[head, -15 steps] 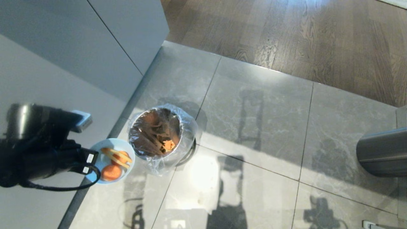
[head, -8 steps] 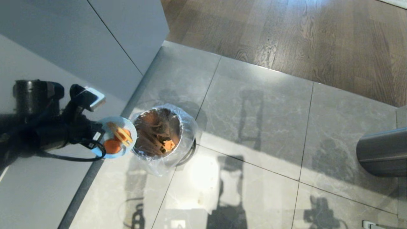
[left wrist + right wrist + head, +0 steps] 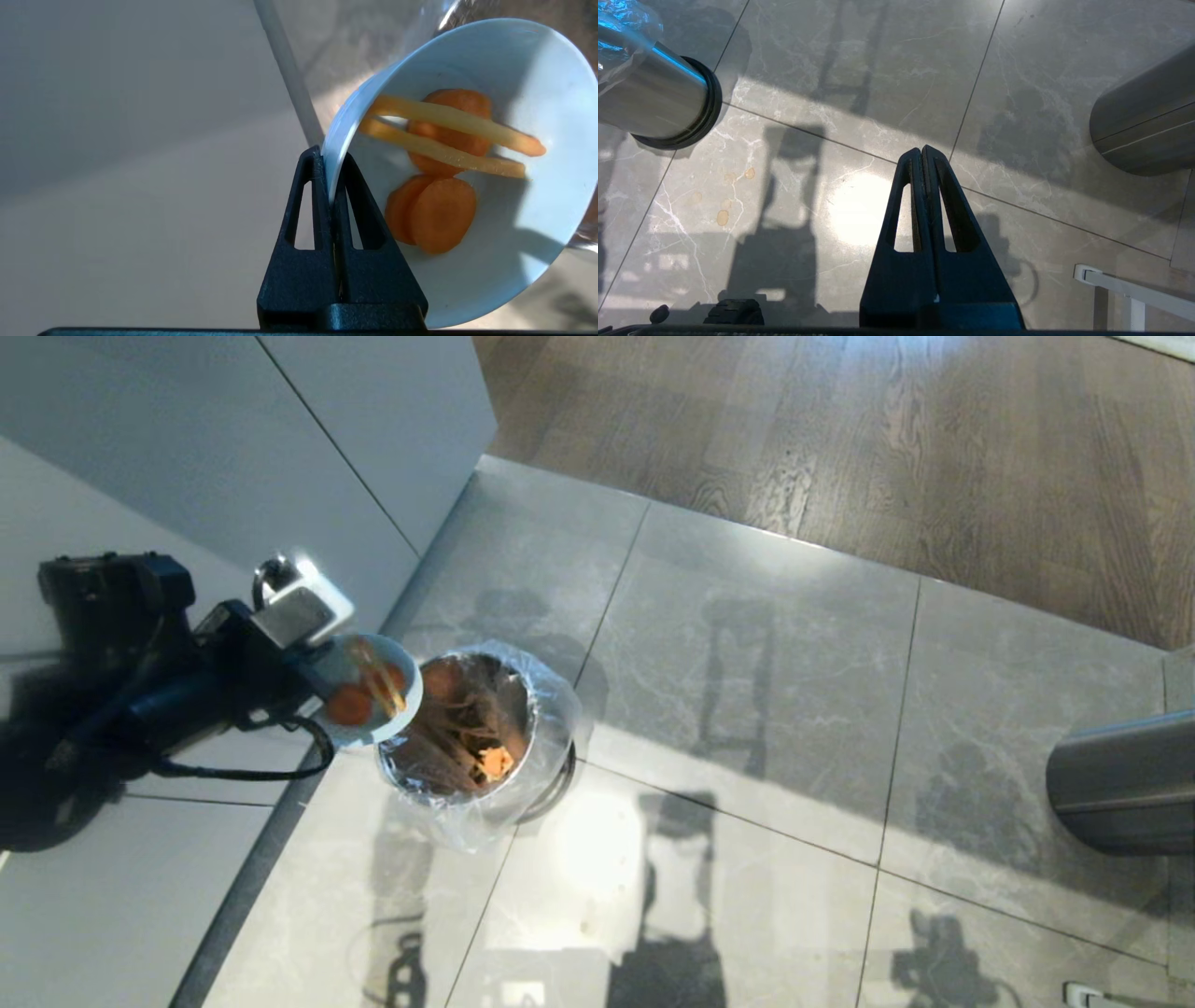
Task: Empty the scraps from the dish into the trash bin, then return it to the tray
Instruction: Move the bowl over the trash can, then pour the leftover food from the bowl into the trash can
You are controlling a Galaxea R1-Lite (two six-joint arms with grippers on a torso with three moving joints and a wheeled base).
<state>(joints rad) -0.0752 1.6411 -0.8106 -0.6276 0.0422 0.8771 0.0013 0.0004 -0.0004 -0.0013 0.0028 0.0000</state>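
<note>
The dish (image 3: 369,692) is up in the air, tipped toward the trash bin (image 3: 476,733), its edge right over the bin's left rim. The scraps (image 3: 441,163), orange rounds & yellow sticks, are in the dish, none spilled out. The left gripper (image 3: 331,161) has its jaws squeezed tight on the dish's rim, one finger inside, one outside. In the head view the left gripper (image 3: 303,677) reaches in from the left with its arm.

The bin stands on the grey tile floor (image 3: 747,691), w/ a crinkly clear bag over its rim & brown and orange bits inside already. A white cabinet wall (image 3: 233,457) is to the far left. Wood floor (image 3: 840,429) lies at the far side. A bigger dark grey bin (image 3: 1120,784) is well apart on the right.

The right gripper (image 3: 923,151) hangs over the bare tiles, jaws pressed together, holding nothing.
</note>
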